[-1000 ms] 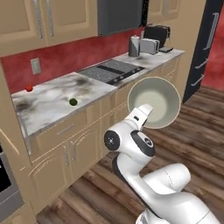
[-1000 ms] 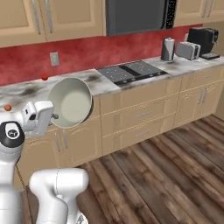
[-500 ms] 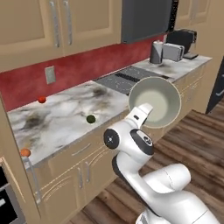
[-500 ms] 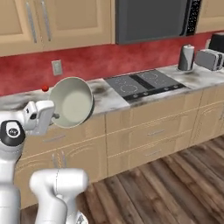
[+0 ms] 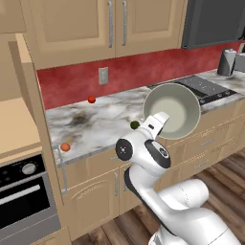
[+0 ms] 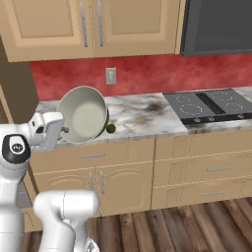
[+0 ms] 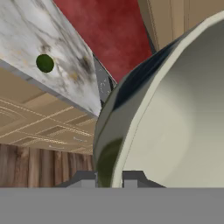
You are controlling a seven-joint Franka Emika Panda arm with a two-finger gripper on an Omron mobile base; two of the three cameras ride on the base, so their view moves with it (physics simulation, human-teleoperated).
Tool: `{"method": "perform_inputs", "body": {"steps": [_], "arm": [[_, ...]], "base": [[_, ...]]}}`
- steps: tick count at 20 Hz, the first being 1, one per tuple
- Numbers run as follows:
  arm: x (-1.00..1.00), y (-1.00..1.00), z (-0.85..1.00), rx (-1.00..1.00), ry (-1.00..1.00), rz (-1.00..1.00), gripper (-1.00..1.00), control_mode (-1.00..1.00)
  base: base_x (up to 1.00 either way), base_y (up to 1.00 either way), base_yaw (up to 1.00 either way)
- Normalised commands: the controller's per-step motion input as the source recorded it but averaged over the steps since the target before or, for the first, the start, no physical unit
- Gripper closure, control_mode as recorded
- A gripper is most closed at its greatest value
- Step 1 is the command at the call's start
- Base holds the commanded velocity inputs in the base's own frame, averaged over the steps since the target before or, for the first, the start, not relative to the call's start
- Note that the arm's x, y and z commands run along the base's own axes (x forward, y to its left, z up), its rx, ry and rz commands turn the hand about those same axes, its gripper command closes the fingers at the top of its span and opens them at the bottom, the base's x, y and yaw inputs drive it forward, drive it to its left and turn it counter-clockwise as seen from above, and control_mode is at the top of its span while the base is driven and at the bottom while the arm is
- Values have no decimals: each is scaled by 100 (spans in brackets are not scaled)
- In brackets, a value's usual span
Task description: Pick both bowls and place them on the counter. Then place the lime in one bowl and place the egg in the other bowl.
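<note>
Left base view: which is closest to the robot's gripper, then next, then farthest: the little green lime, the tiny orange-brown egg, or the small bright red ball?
From the gripper, shut on the pale grey-green glossy bowl's rim:
1. Little green lime, on the marbled counter just left of the gripper.
2. Small bright red ball, farther left, by the red back wall.
3. Tiny orange-brown egg, farthest left, near the counter's front edge.

- The arm [image 5: 143, 153] is glossy white, built of rounded, bulbous segments.
- Dark grey discs cap its joints [image 5: 123, 150], each with a small pale mark.
- A boxy white hand block [image 6: 45, 130] ends it.
</note>
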Motion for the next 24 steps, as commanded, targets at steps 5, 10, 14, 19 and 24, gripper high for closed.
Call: {"method": "perform_inputs", "body": {"steps": [5, 10, 14, 19, 24], "arm": [[0, 0, 0, 0, 0, 0, 100, 100], [0, 0, 0, 0, 0, 0, 100, 100], [0, 0, 0, 0, 0, 0, 100, 100], [0, 0, 0, 0, 0, 0, 100, 100], [0, 0, 0, 0, 0, 0, 100, 100]], "base": [[59, -10, 40], [53, -18, 35], [38, -8, 29], [47, -4, 26], [52, -19, 24]]}}
